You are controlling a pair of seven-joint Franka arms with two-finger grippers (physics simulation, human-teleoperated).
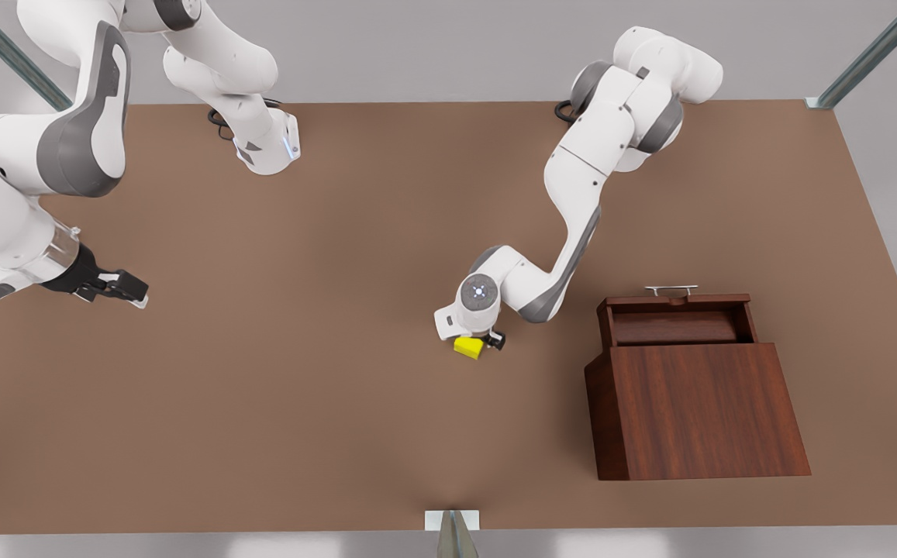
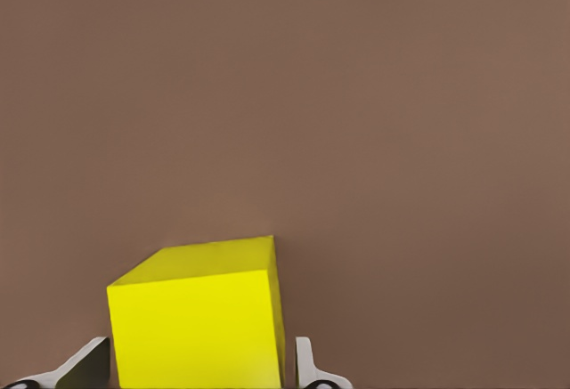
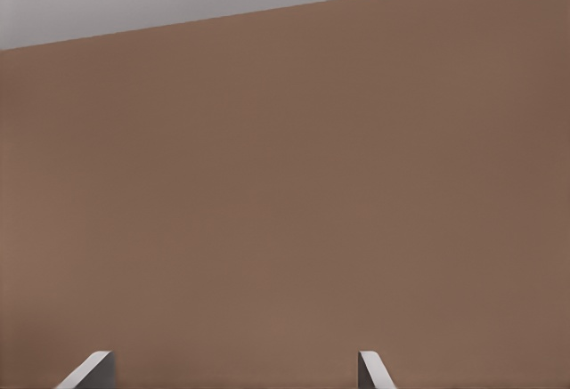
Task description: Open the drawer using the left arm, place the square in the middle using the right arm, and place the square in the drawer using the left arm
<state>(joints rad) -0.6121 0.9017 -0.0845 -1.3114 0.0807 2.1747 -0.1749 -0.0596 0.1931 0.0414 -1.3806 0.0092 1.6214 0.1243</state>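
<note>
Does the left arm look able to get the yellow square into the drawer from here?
Probably yes: the left gripper brackets the square, the drawer stands open, and bare table lies between them.

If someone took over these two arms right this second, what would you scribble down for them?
Left pincer: at mid-table, fingers on either side of the yellow square; a firm grip isn't certain.
Right pincer: open, empty, waiting at the front view's left.
Drawer: pulled open, nothing seen inside.
Done: drawer opened, square brought to the middle.
Left: lift the square and put it into the drawer with the left arm.
</note>
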